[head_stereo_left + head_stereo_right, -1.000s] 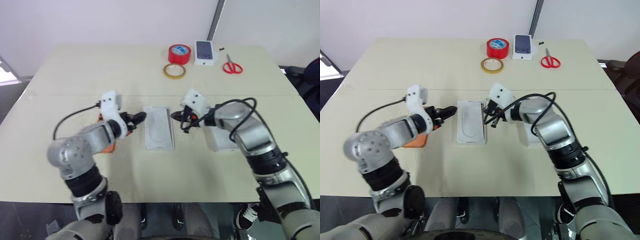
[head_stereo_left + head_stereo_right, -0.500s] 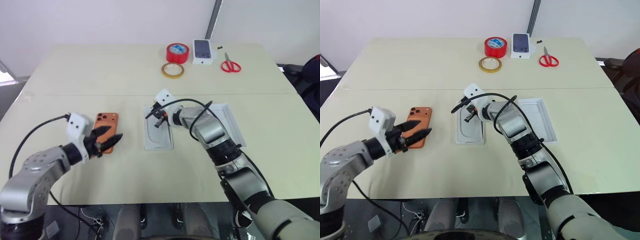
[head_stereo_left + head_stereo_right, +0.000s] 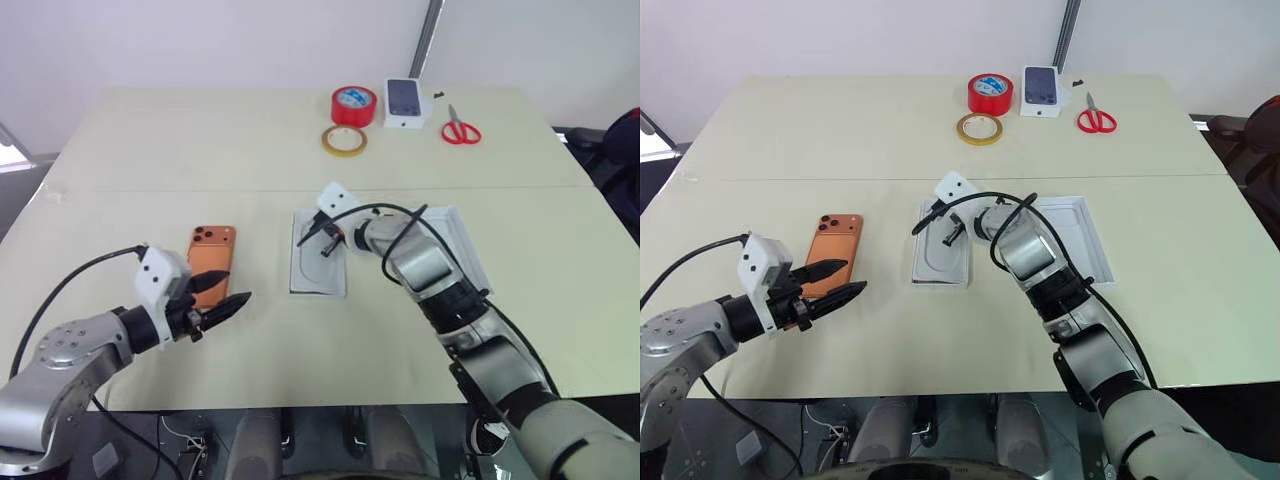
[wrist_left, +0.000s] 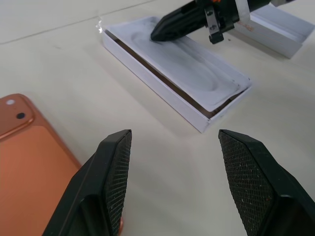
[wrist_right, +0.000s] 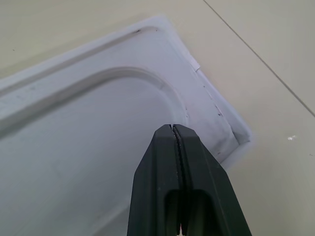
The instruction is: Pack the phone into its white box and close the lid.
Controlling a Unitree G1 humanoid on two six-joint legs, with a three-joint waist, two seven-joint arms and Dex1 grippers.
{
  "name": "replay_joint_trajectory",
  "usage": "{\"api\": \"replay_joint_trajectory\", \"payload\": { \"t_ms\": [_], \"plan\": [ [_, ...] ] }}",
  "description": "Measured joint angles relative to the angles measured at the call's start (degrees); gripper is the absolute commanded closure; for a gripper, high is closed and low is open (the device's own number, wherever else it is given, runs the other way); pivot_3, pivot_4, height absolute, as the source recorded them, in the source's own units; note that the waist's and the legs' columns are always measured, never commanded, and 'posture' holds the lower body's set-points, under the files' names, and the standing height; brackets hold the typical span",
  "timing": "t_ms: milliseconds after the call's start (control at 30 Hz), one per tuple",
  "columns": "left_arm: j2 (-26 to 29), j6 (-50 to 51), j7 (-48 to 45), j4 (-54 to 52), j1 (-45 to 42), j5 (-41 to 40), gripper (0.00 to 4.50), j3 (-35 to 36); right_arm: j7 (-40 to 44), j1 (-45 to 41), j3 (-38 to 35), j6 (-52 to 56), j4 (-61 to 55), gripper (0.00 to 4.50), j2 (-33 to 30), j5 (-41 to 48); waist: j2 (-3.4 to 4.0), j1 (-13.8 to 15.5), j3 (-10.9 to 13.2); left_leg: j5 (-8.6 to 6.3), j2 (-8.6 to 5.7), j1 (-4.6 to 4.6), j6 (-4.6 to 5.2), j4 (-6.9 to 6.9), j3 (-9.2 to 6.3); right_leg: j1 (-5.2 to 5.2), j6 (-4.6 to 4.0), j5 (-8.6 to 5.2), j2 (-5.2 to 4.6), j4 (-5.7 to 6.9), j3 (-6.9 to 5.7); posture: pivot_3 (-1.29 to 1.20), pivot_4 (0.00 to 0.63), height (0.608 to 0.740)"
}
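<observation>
- The slim orange smartphone (image 3: 210,254) with dark camera lenses is seen lying flat, back up, on the pale beige table (image 3: 200,140), near the robot's left, not yet packed.
- The shallow white cardboard box (image 3: 319,254) is found at the table's middle, with a thin white insert (image 4: 189,69) bearing an oblong recess seated in it; the brownish inner wall shows at its edge in the left wrist view.
- The white cardboard lid (image 3: 455,244) lies inner face up just to the right of the box, partly hidden by the right arm.
- The right gripper (image 5: 173,132) is held with its black fingers pressed together, empty, the tip at or just above the insert's far end; actual contact cannot be told.
- The left gripper (image 4: 174,162) is held with its fingers apart and nothing between them, low over the table just beside the phone's near end.
- The step in hand is judged to be pressing the insert down into the box; next, its near end would need to be pressed down too before the phone is grasped.
- Counted: one phone, one box, one insert, one lid, two tape rolls (red (image 3: 355,105), tan (image 3: 345,140)), one red-handled scissors (image 3: 461,129), one small printed white carton (image 3: 405,103).
</observation>
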Motion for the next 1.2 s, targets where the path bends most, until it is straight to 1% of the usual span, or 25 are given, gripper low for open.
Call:
{"api": "replay_joint_trajectory", "payload": {
  "t_ms": [233,400,500,667,833,933,1200],
  "plan": [
    [-0.5,1.5,3.9,1.7,-1.6,-1.3,1.55,0.6,2.3,0.0,0.0,-1.4,-4.9,4.47,0.2,0.3,0.0,0.0,0.0,0.01,0.07,0.01,0.0,0.0,-0.01,0.02,0.0,0.0,0.21,0.0,-0.01,0.0,0.15,0.74],
    [-1.6,4.5,9.0,5.1,-4.5,-3.3,1.55,4.7,4.2,0.0,0.7,-1.1,-6.5,4.47,1.6,1.8,0.0,0.0,0.0,0.02,0.1,0.01,0.01,0.01,-0.02,0.05,0.02,0.0,0.31,-0.01,0.0,0.0,0.15,0.74],
    [-1.0,4.3,8.8,4.7,-3.8,-3.8,1.55,5.1,3.3,0.0,1.6,-2.3,-4.1,4.47,1.6,0.8,-0.01,0.0,0.0,0.01,0.09,0.01,0.01,0.02,0.01,0.06,0.02,0.0,0.29,-0.04,0.0,0.0,0.15,0.74],
    [-0.1,2.9,5.5,1.4,-1.2,-6.0,1.55,5.2,3.1,0.0,1.7,-4.5,1.0,4.47,1.7,-0.2,0.0,0.0,0.0,0.0,0.1,0.0,-0.02,0.0,0.01,0.01,0.0,0.0,0.24,-0.05,0.01,0.0,0.15,0.74],
    [1.2,2.6,3.6,0.0,0.5,-8.0,1.55,5.5,8.6,0.1,3.4,-5.4,1.0,4.47,0.7,0.1,0.02,0.0,0.0,0.0,0.13,0.0,-0.02,-0.05,0.01,-0.03,-0.01,0.0,0.17,-0.05,0.01,0.0,0.15,0.74],
    [1.9,2.3,3.3,0.1,1.2,-7.9,1.55,6.2,14.2,2.3,4.6,-4.9,-3.8,4.47,-2.4,1.8,0.03,0.0,0.0,0.0,0.13,0.0,-0.02,-0.06,0.01,-0.03,0.0,-0.01,0.16,-0.11,0.01,0.0,0.15,0.74],
    [2.3,1.5,3.2,0.1,1.3,-7.9,1.55,6.4,21.8,5.2,7.2,-2.2,-12.6,4.47,-5.8,4.3,0.03,0.1,0.0,0.0,0.11,-0.17,-0.03,-0.08,0.01,-0.46,-0.05,0.02,0.09,-0.11,0.01,0.0,0.15,0.74]
  ]
}}
